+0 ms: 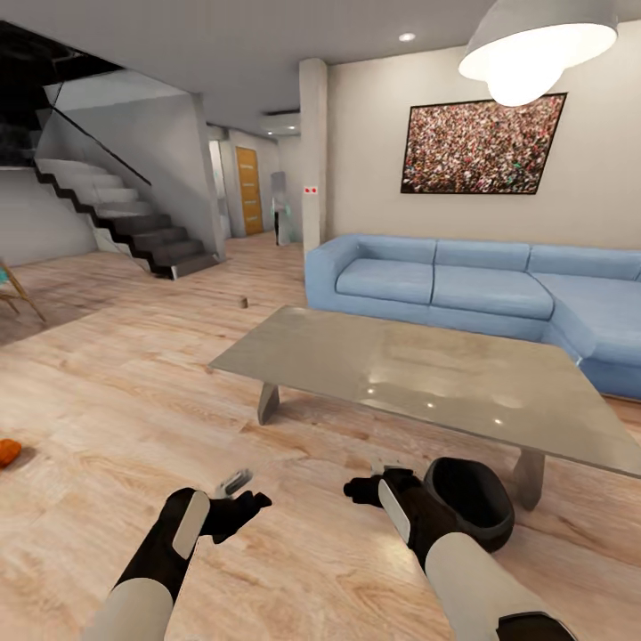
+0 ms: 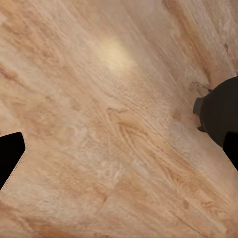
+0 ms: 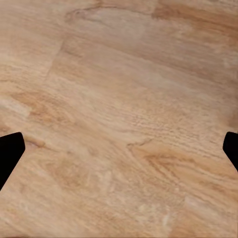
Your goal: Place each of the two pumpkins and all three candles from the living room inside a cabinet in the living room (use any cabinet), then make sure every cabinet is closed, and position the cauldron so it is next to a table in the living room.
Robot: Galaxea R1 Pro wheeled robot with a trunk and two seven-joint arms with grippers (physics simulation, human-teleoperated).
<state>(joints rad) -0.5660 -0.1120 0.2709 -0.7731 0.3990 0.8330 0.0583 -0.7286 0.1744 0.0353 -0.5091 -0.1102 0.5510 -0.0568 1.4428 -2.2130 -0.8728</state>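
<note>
Head view: cauldron [image 1: 470, 500] on floor just beside right gripper [image 1: 378, 485].

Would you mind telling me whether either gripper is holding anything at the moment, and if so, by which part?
Nothing is held. Both wrist views show the jaws spread wide over bare wooden floor. The cauldron sits on the floor beside the right gripper, ungrasped.

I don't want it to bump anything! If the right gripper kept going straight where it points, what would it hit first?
Probably just the light wooden plank floor: the right gripper points at bare boards, open and empty.
</note>
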